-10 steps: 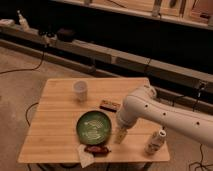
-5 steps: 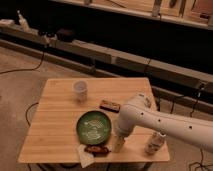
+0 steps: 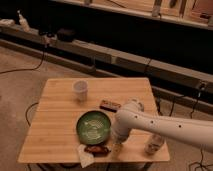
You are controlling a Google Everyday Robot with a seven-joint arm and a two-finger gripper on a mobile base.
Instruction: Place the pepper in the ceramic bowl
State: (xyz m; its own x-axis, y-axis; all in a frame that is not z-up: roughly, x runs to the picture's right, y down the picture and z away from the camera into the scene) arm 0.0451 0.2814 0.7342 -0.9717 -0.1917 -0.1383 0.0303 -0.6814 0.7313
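The pepper [image 3: 96, 149] is a small dark red thing lying near the table's front edge, just in front of the ceramic bowl. The green ceramic bowl [image 3: 93, 126] with its paler swirl sits on the wooden table [image 3: 55, 120], front of centre, and holds nothing. My white arm [image 3: 165, 127] comes in from the right. Its gripper [image 3: 117, 147] hangs low over the table, just right of the pepper and beside the bowl's right rim.
A white cup [image 3: 81, 90] stands at the back left. A flat reddish-brown bar [image 3: 109, 105] lies behind the bowl. A crumpled white paper [image 3: 85, 157] lies under the pepper's left end. A small pale bottle [image 3: 154, 144] stands front right.
My arm has lowered, bringing the gripper down beside the pepper. The objects on the table have not moved.
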